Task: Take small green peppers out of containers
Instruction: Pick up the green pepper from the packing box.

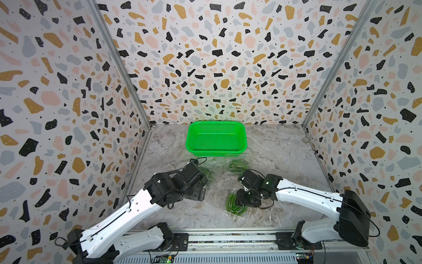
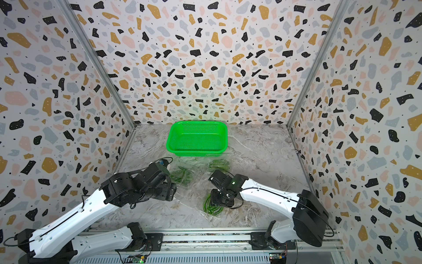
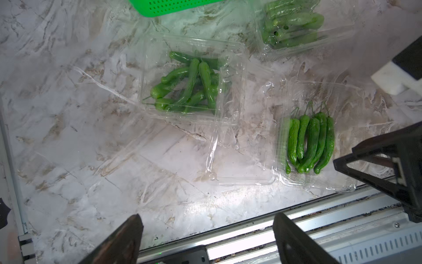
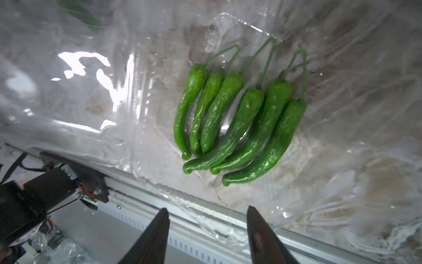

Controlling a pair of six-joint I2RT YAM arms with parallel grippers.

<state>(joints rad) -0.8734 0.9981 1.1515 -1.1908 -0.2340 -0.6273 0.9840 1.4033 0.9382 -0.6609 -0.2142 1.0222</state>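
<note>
**Peppers in three packs; both tools open and empty**

Nearest the front rail, the right tool [image 4: 207, 208] is being held with jaws apart and nothing between them. It is poised just beside a fan of small green peppers [image 4: 237, 123] lying in the nearest of the containers [image 3: 319, 185].

The left tool [image 3: 206, 216] is likewise being held apart and empty over bare surface [image 3: 91, 148].

The peppers are being judged light, glossy, slippery and easily bruised. The mid-body is being favoured for the grip, since the stems look too thin. The crinkly plastic is being expected to slide or lift along.

Further off, a second container [image 3: 187, 77] and a third [image 3: 292, 25] are being seen with peppers inside.

Beyond them, open room is being offered around the green basket [image 1: 216, 138]. The nearest pack is being crowded by the rail.
</note>
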